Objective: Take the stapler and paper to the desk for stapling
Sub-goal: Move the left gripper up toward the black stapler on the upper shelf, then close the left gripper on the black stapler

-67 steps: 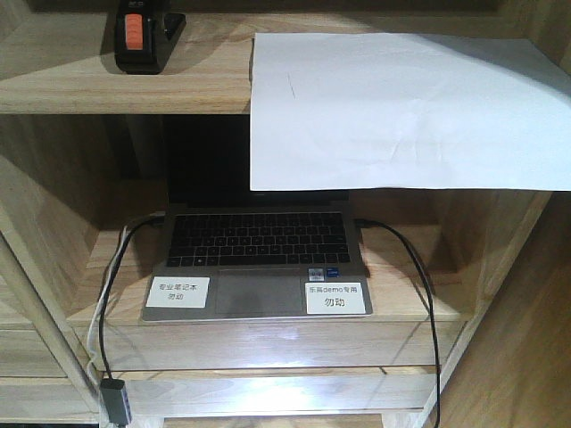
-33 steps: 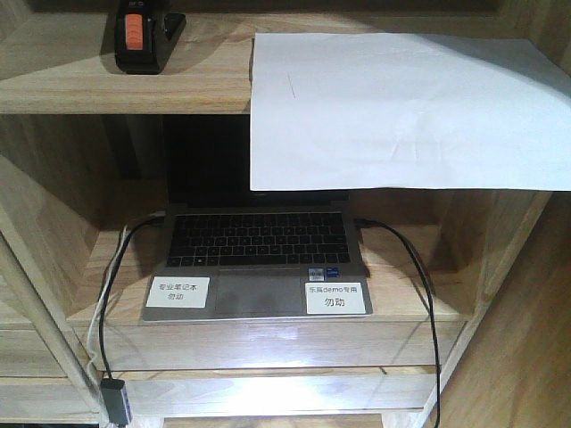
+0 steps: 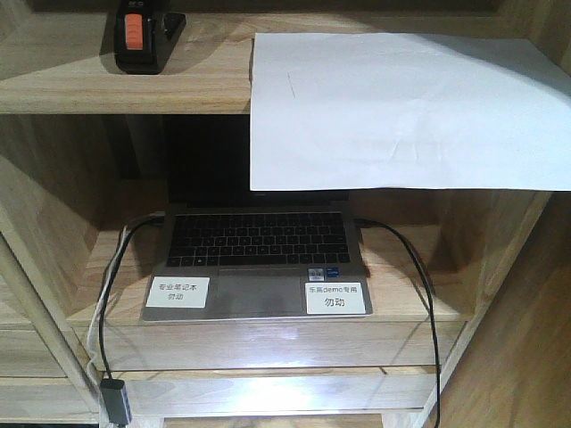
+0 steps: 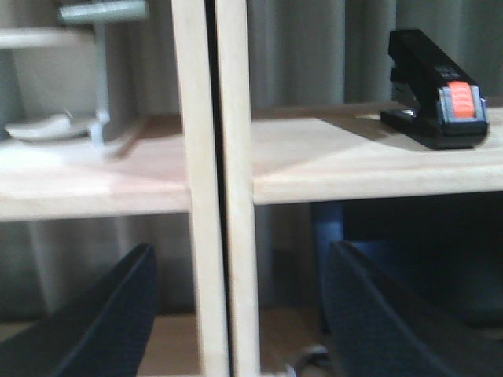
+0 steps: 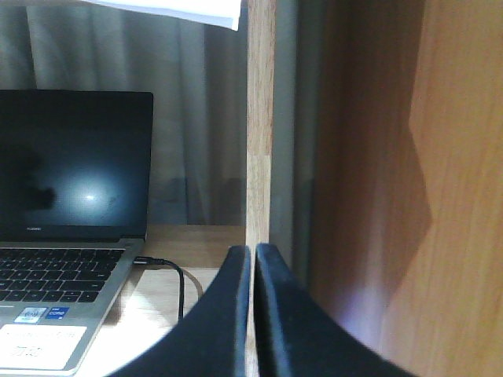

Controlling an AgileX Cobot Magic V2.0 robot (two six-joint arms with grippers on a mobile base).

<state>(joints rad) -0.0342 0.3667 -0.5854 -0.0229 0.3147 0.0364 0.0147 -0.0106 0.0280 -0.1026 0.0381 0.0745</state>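
The black stapler (image 3: 143, 36) with an orange patch stands on the upper shelf at top left; the left wrist view shows the stapler (image 4: 436, 90) up and to the right. White paper (image 3: 401, 111) lies on the same shelf and hangs over its front edge; its corner, paper (image 5: 189, 11), shows in the right wrist view. My left gripper (image 4: 240, 302) is open, below shelf level, facing a vertical post. My right gripper (image 5: 253, 302) is shut on nothing, low beside the shelf's right upright. The desk is out of view.
An open laptop (image 3: 259, 259) with two white labels sits in the lower compartment, with black cables (image 3: 419, 285) running off both sides. A vertical wooden post (image 4: 216, 188) stands straight ahead of the left gripper. A wooden side panel (image 5: 393, 181) is close on the right.
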